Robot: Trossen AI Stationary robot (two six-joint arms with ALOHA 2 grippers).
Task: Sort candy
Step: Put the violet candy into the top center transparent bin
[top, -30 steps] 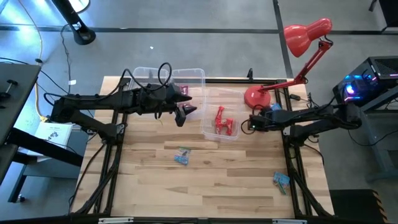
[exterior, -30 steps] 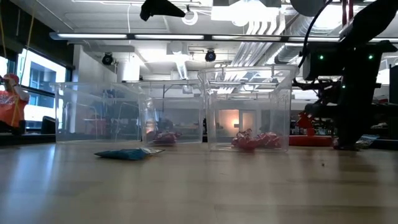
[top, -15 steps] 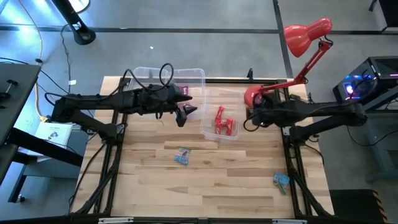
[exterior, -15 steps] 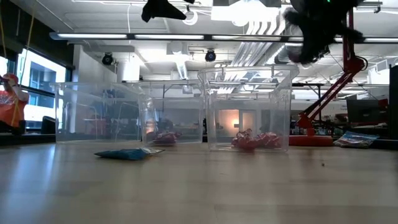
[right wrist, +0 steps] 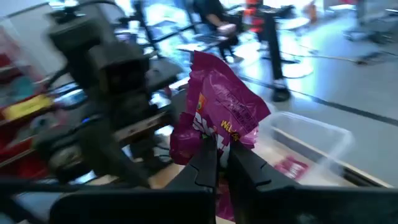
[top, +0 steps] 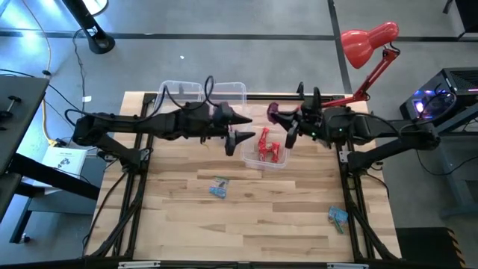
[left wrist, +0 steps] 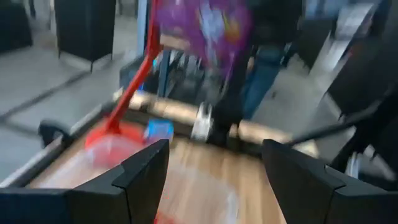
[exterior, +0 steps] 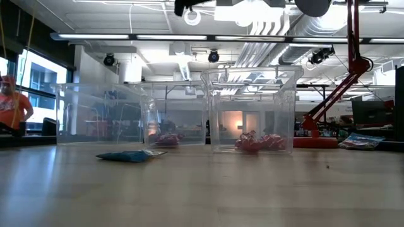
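My right gripper (top: 281,118) is shut on a purple-pink candy packet (top: 272,111), above the far end of the right clear bin (top: 252,161). My left gripper (top: 242,128) is open, high above that bin's left wall, and points at the packet (left wrist: 199,28). Red candies (top: 267,146) lie on the floor of the right bin. A purple-pink candy (top: 221,107) lies in the middle clear bin (top: 179,88). Two light blue candies (top: 218,187) (top: 337,216) lie flat on the table. My right gripper pinches the purple-pink packet by one crinkled edge (right wrist: 214,142) between its two fingertips (right wrist: 205,163). The fingers come about level from the table's right. The packet sticks out past the fingertips, lifted clear of table and bins.
A red desk lamp (top: 366,43) stands with its base (top: 306,113) at the far right of the table, close behind my right arm. In the low view all three bins (exterior: 252,110) stand at the far side. The table's near half holds only the two blue candies.
My right gripper has risen and swung from beside the lamp base toward the table's left, over the right bin, and now shows the purple-pink packet in its fingers. My left gripper has moved toward the table's right, toward the packet, staying open.
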